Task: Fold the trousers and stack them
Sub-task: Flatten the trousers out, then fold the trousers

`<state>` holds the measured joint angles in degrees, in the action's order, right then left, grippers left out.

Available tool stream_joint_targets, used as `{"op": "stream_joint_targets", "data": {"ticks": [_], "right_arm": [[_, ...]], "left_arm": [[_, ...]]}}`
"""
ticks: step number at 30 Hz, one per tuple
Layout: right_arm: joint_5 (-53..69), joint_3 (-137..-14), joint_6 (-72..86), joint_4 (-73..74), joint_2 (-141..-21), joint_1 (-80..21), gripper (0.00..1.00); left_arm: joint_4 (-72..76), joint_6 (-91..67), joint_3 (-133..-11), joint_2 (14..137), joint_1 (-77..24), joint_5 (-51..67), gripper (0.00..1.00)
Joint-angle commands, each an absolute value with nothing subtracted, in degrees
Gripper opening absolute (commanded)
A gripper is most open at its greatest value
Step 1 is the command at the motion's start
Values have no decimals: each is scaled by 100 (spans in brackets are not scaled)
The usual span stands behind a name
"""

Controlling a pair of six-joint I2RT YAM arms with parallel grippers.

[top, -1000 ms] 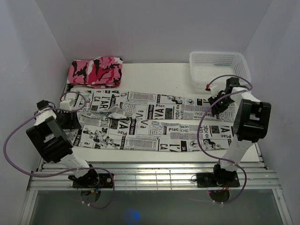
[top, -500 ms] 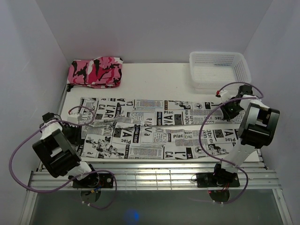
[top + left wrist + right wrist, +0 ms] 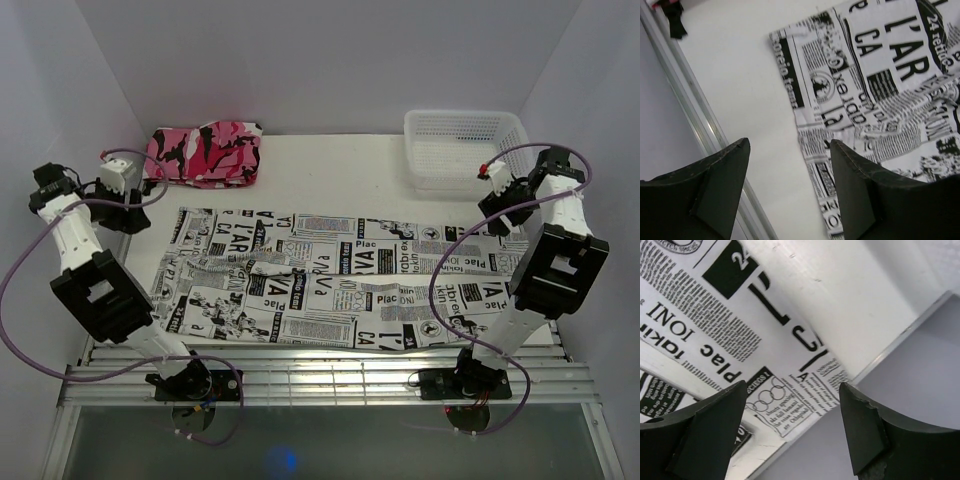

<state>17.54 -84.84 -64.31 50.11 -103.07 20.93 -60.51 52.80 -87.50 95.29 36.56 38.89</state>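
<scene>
Left gripper (image 3: 790,150): fingers apart, holding nothing, over bare table (image 3: 740,75); trousers (image 3: 880,100) edge just right, print reading "CA", "AR", "24". Right gripper (image 3: 792,390): fingers apart, above a trouser corner; "plac", "24" legible. Top view only: trousers spread flat mid-frame, camouflage garment (image 3: 205,153) upper left, basket (image 3: 463,114) upper right.

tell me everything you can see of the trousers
White cloth trousers printed all over with black newspaper text and pictures. They lie unfolded, spread lengthwise left to right on the table, legs side by side, rumpled left of the middle. The left gripper and right gripper hang open near their ends, not touching them.
</scene>
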Motion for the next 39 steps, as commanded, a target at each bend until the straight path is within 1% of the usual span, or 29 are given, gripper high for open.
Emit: {"op": "stream_joint_targets", "data": {"ticks": [1, 2, 5, 8, 12, 16, 19, 22, 25, 26, 27, 28, 29, 31, 32, 33, 35, 37, 38, 39], "right_arm": [[1898, -9121, -6715, 5335, -10678, 2101, 79], [1916, -9236, -6724, 5335, -10783, 2101, 76], [1977, -9544, -6767, 5300, -11074, 2101, 73], [1969, -9729, -7039, 5282, -11284, 2101, 73], [1837, -9887, -7259, 5282, -11434, 2118, 74], [1758, -9870, -7374, 5273, -11461, 2153, 75], [1758, -9861, -7418, 5247, -11478, 2171, 75], [1775, -9914, -7471, 5238, -11522, 2171, 74], [1828, -9984, -7497, 5203, -11575, 2171, 72], [1846, -9976, -7514, 5212, -11593, 2171, 69], [1872, -9941, -7602, 5203, -11593, 2171, 68], [1872, -9888, -7655, 5168, -11593, 2171, 66], [1863, -9679, -7699, 5142, -11584, 2162, 60], [1741, -9380, -7822, 4993, -11584, 2145, 55], [1679, -9047, -7866, 4949, -11584, 2127, 50], [1592, -8879, -7936, 4905, -11558, 2127, 47], [1495, -8318, -8042, 4634, -11470, 2136, 42], [1442, -7956, -8086, 4404, -11400, 2136, 40], [1415, -7815, -8077, 4316, -11382, 2127, 37], [1398, -7570, -8077, 4289, -11373, 2118, 36]], "left_arm": [[-5812, 5090, -9393, 10237, 3297, 4658, 76], [-5783, 5080, -9787, 10596, 3209, 4719, 76], [-5775, 5508, -10351, 11081, 2814, 4939, 75], [-5774, 6044, -10721, 11600, 2418, 4940, 75], [-5783, 6529, -11125, 12372, 2136, 4949, 75], [-5696, 6767, -11434, 12814, 2039, 4659, 73], [-5607, 6863, -11513, 13104, 2004, 4475, 72], [-5572, 7179, -11400, 13297, 1960, 4053, 71], [-5686, 7504, -11233, 13377, 1960, 3658, 61], [-5713, 7749, -11006, 13360, 1960, 3543, 57], [-5730, 7865, -10882, 13298, 1977, 3455, 48], [-5730, 7953, -10776, 13272, 2012, 3385, 45], [-5730, 8024, -10680, 13245, 2030, 3262, 42], [-5731, 8156, -10495, 13184, 2074, 3182, 36], [-5713, 8174, -10442, 13166, 2100, 3138, 34], [-5713, 8226, -10372, 13149, 2135, 3120, 30], [-5713, 8314, -10275, 13052, 2153, 3103, 27], [-5669, 8446, -10099, 12921, 2171, 3050, 22], [-5625, 8472, -10038, 12876, 2162, 3041, 22], [-5547, 8473, -9941, 12841, 2162, 3058, 22]]}}
